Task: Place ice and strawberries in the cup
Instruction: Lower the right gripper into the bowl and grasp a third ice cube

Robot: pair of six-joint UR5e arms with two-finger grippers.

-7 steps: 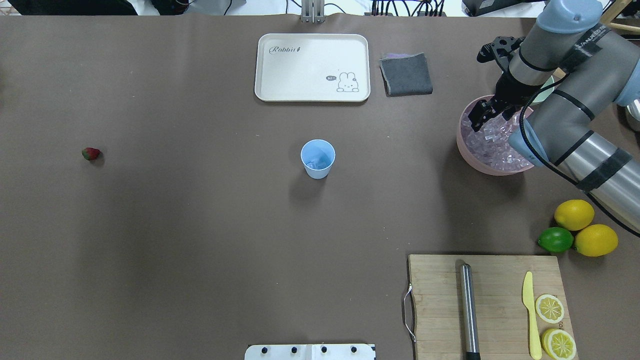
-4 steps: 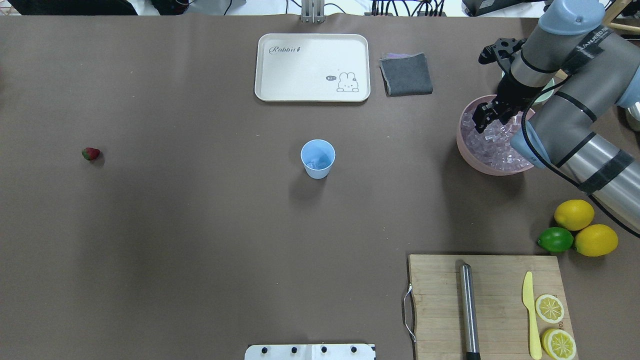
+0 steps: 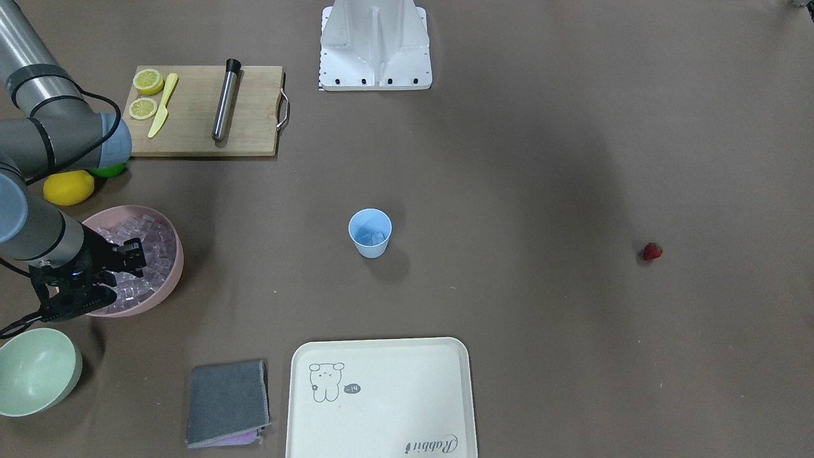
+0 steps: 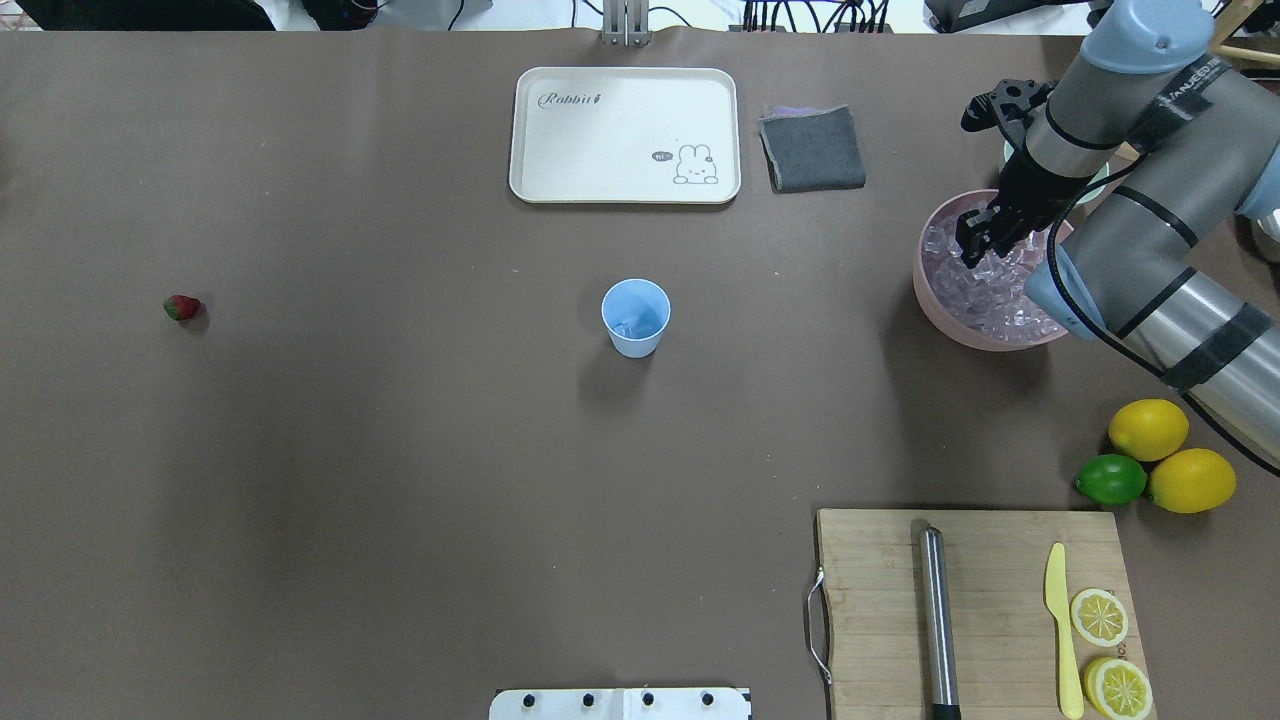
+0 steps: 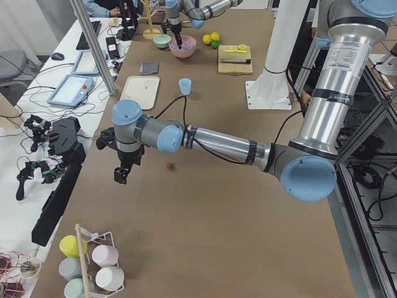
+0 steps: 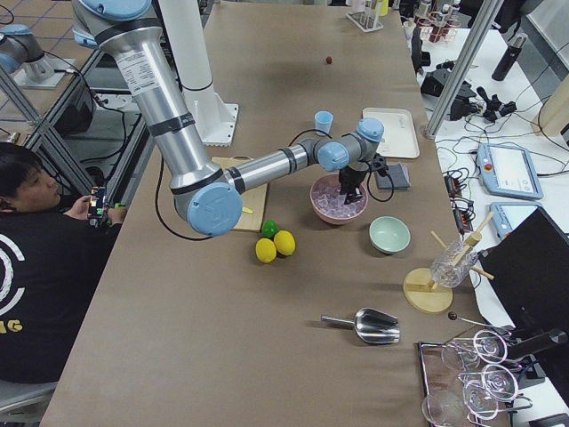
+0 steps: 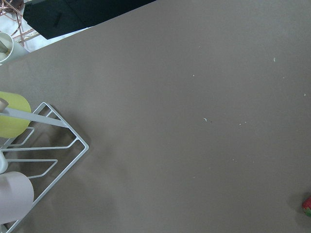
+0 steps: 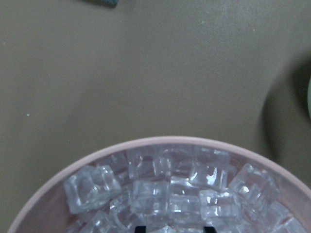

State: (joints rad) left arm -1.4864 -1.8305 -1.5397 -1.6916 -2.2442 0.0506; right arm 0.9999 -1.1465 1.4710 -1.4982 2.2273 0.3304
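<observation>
The light-blue cup (image 4: 636, 317) stands mid-table with a few ice cubes in its bottom (image 3: 375, 238). A pink bowl (image 4: 925, 290) at the right holds a heap of ice (image 4: 990, 295). My right gripper (image 4: 975, 248) is part open, fingers down among the cubes at the bowl's far side; the right wrist view shows ice (image 8: 150, 194) close below it. The strawberry (image 4: 182, 307) lies alone far left. My left gripper (image 5: 121, 174) hangs above the table near the strawberry (image 5: 170, 166); it is open.
A cream tray (image 4: 625, 135) and a grey cloth (image 4: 812, 148) lie at the far side. A cutting board (image 4: 870, 600) with a steel muddler, yellow knife and lemon slices is near right. Lemons and a lime (image 4: 1110, 479) sit beside it. A pale green bowl (image 3: 35, 372) stands by the pink one.
My right gripper has partly closed over the ice bowl. The cup and strawberry have not moved.
</observation>
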